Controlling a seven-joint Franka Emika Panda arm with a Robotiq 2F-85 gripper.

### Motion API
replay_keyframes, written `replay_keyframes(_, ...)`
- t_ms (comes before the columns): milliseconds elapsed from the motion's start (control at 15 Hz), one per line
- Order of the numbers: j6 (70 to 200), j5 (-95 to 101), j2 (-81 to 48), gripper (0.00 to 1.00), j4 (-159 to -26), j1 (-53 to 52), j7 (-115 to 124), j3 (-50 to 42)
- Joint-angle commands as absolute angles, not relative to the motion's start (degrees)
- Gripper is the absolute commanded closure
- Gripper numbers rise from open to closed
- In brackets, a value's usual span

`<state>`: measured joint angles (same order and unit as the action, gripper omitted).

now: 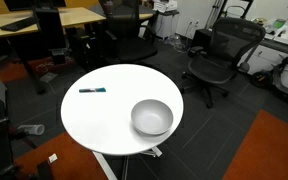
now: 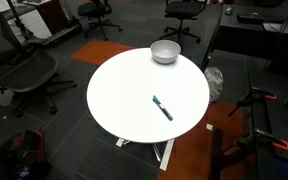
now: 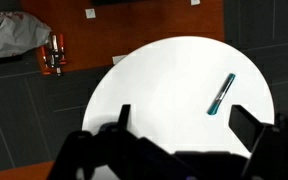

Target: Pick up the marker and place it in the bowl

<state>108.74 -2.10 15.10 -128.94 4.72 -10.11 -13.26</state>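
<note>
The gripper (image 3: 184, 125) is hovering high over the table (image 3: 144, 90), fingers spread wide and holding nothing. The marker (image 3: 222, 94) is lying flat ahead, nearer its right finger, long axis slanting, well apart from the bowl (image 1: 152, 117).

Just a regular office, honestly: a round white table (image 1: 104, 120) on dark grey carpet (image 1: 39, 105), black mesh office chairs (image 1: 219, 55) parked around it and a couple of wooden desks (image 1: 54, 17) along the back. In the wrist view the table sits right under the jaws of the gripper (image 3: 184, 115), with a strip of orange carpet (image 3: 154, 25) beyond them and grey carpet tiles off to either side of them.
</note>
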Motion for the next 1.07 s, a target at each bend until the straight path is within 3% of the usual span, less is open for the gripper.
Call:
replay_keyframes(0,108.6,-2.4,15.0,0.00,-128.8,5.9,-10.4,-12.2)
replay_keyframes(533,109.3,-2.4,15.1,0.00,-129.1,5.4,-9.3,-11.2)
replay_keyframes(1000,110.6,-2.5,11.6,0.00,-128.4,3.4,-0.9,-5.0)
